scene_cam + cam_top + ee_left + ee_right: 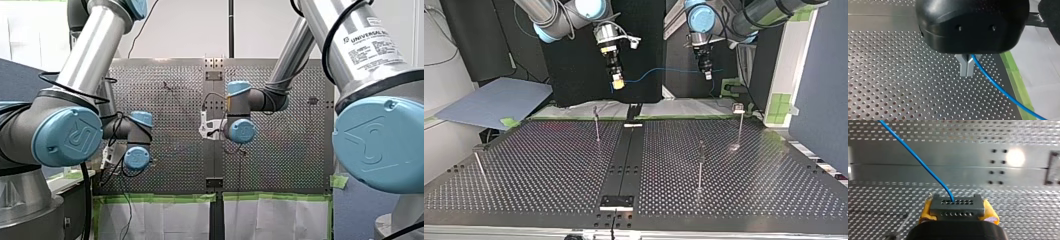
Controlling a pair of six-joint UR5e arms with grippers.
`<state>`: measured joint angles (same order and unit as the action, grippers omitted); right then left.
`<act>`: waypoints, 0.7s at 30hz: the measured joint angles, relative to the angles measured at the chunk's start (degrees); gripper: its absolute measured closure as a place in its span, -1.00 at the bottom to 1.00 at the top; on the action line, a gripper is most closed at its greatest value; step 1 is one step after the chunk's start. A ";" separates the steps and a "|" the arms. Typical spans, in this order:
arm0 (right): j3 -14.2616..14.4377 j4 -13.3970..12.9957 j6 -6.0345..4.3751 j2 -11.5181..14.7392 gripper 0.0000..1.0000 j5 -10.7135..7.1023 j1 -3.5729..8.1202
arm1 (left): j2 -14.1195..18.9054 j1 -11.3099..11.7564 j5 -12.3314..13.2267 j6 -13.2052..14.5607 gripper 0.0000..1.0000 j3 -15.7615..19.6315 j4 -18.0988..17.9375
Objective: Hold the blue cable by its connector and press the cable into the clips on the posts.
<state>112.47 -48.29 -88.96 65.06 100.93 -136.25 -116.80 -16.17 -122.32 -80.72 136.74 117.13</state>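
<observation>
In the right wrist view a grey connector (pixel 956 206) with rows of small holes sits between yellow pads (pixel 926 211); my right gripper (pixel 958 213) is shut on it. The blue cable (pixel 923 165) leaves the connector's top. In the top view the cable (pixel 664 70) hangs in the air between my right gripper (pixel 618 84) and my left gripper (pixel 707 76). My left gripper (pixel 967 74) has its metal fingers shut on the blue cable (pixel 1003 91), high above the perforated table (pixel 898 82). Thin posts (pixel 596 125) (pixel 700 167) (pixel 740 125) stand below, carrying no cable.
Another thin post (pixel 479 165) stands at the top view's left edge of the table. A dark centre rail (pixel 626 155) runs across the table to a black bracket (pixel 616 201). Green tape (pixel 1015 77) lines the table edge. A blue-grey sheet (pixel 494 102) lies off the table.
</observation>
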 joint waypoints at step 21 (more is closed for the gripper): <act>-2.76 1.18 -0.83 0.51 1.00 -3.05 -0.05 | 11.43 0.40 1.89 -5.69 1.00 -4.70 11.41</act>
<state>109.71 -47.11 -89.79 65.57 97.88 -136.30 -105.37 -15.77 -120.43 -86.41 132.04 128.54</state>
